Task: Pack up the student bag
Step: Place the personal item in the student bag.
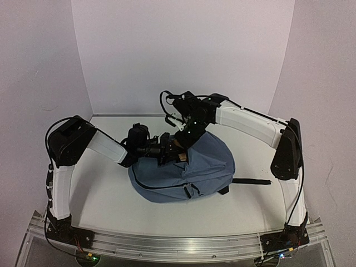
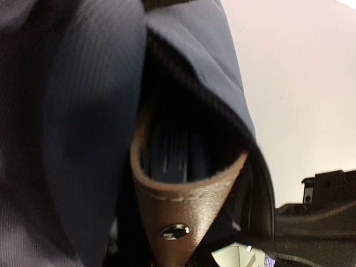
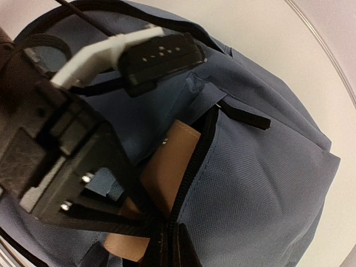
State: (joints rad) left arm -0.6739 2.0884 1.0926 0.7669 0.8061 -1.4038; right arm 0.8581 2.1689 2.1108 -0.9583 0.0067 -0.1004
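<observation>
The slate-blue student bag lies on its side in the middle of the table, its main zipper partly open. My right gripper reaches down from behind the bag. Its fingers are shut on the dark zipper edge of the bag. My left gripper comes in from the left and is shut on a brown leather piece at the opening. That stitched, riveted piece fills the left wrist view, with bag fabric around it. The brown piece sits inside the zipper gap.
A black strap trails from the bag to the right across the white table. White walls close in the back and both sides. The two arms meet closely over the bag's top. A zipper pull lies on the fabric.
</observation>
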